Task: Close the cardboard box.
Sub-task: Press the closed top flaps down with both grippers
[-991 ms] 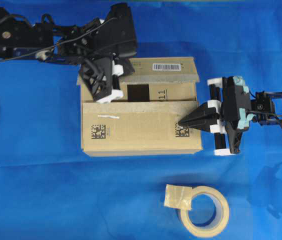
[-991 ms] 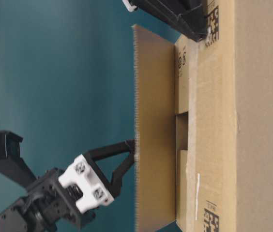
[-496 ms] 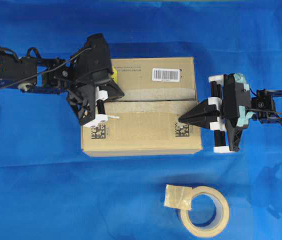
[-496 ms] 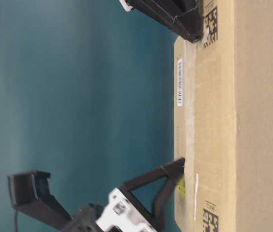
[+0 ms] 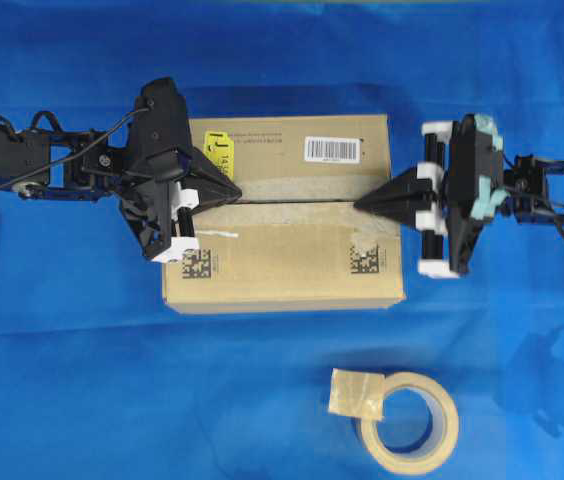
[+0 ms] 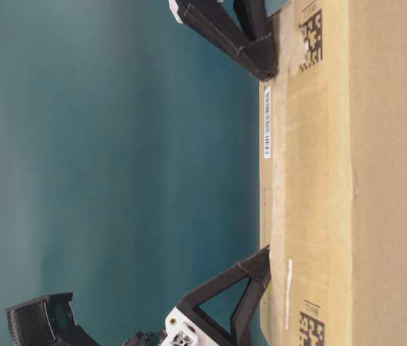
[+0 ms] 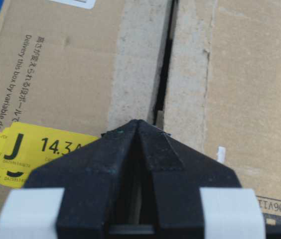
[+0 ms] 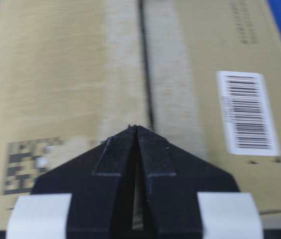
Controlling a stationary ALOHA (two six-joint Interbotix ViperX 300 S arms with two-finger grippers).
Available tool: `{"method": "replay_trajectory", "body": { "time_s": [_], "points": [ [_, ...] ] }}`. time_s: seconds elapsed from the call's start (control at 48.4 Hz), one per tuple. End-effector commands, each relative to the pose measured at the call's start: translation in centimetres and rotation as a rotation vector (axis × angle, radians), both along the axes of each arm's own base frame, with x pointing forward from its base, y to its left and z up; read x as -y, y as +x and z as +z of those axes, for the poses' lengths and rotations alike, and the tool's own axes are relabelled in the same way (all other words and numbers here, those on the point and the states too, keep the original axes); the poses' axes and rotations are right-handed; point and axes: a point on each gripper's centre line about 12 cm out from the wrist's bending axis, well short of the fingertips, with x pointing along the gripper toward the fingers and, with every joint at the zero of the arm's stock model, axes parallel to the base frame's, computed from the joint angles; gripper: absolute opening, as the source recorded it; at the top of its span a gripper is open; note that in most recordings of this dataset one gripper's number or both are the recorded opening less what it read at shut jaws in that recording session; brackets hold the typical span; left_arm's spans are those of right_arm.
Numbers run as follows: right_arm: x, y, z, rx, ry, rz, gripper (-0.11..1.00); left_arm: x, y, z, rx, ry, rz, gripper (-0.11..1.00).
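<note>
Both grippers, left (image 5: 230, 188) and right (image 5: 365, 203), pinched closed, tips on cardboard box (image 5: 282, 262); blue cloth (image 5: 112, 390) beneath.

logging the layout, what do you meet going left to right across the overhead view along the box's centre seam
left gripper → yellow sticker → cardboard box → barcode label → right gripper

Cardboard box (image 5: 292, 255): brown corrugated card, matt, with paler rough strips of tape residue along the centre seam. Barcode label (image 5: 333, 149): white paper, smooth. Yellow sticker (image 7: 36, 152): smooth, slight sheen. Left gripper (image 5: 232, 188) and right gripper (image 5: 362, 203): matt black plastic fingers, white plastic blocks. Table (image 5: 112, 400) cover: blue cloth, matt. Tape roll (image 5: 409, 423): cream paper, matt.
</note>
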Motion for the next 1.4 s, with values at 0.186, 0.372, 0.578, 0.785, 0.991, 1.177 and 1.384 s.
{"method": "replay_trajectory", "body": {
  "time_s": [0.186, 0.372, 0.578, 0.785, 0.991, 1.177, 1.384],
  "points": [
    [0.9, 0.2, 0.1, 0.006, -0.001, -0.030, 0.00, 0.2, 0.0, 0.8, 0.028, 0.002, -0.006, 0.00],
    [1.0, 0.2, -0.5, -0.014, 0.003, -0.033, 0.00, 0.2, 0.0, 0.8, 0.032, 0.006, -0.008, 0.00],
    [0.9, 0.0, -0.9, -0.023, 0.005, -0.032, 0.00, 0.2, 0.1, 1.0, 0.062, 0.019, -0.013, 0.00],
    [0.9, -0.3, -1.4, -0.029, 0.007, -0.034, 0.00, 0.1, -0.4, 1.3, 0.156, 0.029, -0.007, 0.00],
    [0.9, -0.4, -1.5, -0.026, 0.004, -0.035, 0.00, 0.1, -1.6, 1.2, 0.269, 0.042, -0.002, 0.00],
    [0.9, -0.4, -1.4, -0.023, 0.004, -0.033, 0.00, 0.4, -3.2, 0.9, 0.343, 0.050, -0.004, 0.00],
    [0.9, -0.3, -1.2, -0.014, 0.003, -0.034, 0.00, 1.3, -5.2, -0.2, 0.385, 0.049, -0.029, 0.00]
  ]
}}
